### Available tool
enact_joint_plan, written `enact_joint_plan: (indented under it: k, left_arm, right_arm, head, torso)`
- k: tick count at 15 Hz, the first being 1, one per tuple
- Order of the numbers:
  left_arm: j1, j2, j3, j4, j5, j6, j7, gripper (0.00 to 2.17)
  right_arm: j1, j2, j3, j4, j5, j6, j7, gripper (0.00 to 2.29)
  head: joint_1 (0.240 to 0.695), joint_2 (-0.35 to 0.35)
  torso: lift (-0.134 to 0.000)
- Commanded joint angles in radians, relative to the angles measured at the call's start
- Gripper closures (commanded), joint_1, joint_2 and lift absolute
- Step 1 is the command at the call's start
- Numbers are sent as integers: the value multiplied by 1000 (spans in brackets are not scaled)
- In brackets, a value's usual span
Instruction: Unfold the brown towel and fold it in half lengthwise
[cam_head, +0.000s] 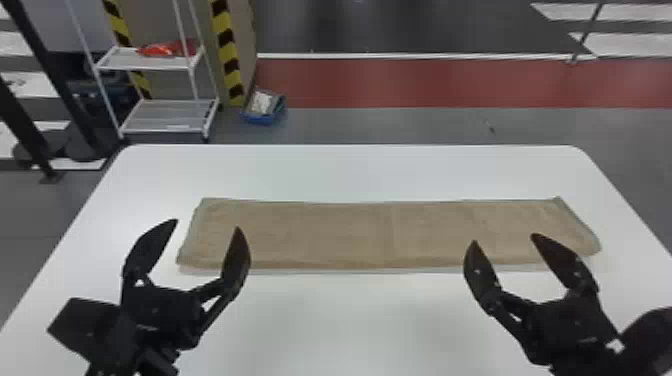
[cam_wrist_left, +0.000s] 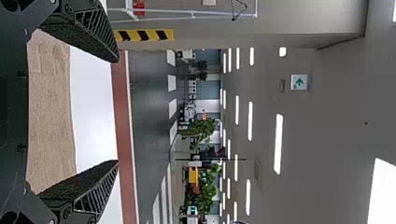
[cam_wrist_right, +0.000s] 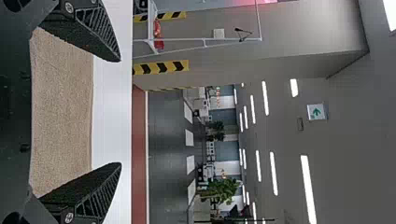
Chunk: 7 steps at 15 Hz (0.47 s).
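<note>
The white surface (cam_head: 370, 170) is carrying the brown towel (cam_head: 345, 235), which is lying as a long flat strip across it. Above the towel's near side, the left gripper (cam_head: 207, 227) and right gripper (cam_head: 502, 240) are hovering well apart, each holding its fingers spread and empty.

Taken from the middle of the desk (cam_head: 350, 170), twelve o'clock being its far edge, the towel (cam_head: 325, 235) lies on the desk, running lengthwise from nine to three; beyond the desk, a rack (cam_head: 165, 117) stands towards eleven, a bundle (cam_head: 167, 48) on its upper shelf; on the floor (cam_head: 375, 125), a box (cam_head: 262, 120) sits nearer twelve.
</note>
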Motion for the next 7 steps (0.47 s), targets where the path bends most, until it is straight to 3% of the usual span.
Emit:
enact_joint_plan:
  k: [1, 7]
  left_arm:
    - [0, -1, 1, -2, 0, 0, 0, 130]
    - [-6, 0, 0, 0, -2, 0, 0, 130]
  right_arm:
    - [-9, 0, 2, 2, 1, 10, 0, 90]
    - [-17, 0, 2, 6, 3, 19, 0, 90]
  head:
    - [695, 2]
    - [695, 4]
  torso:
    - [-125]
    - [-125]
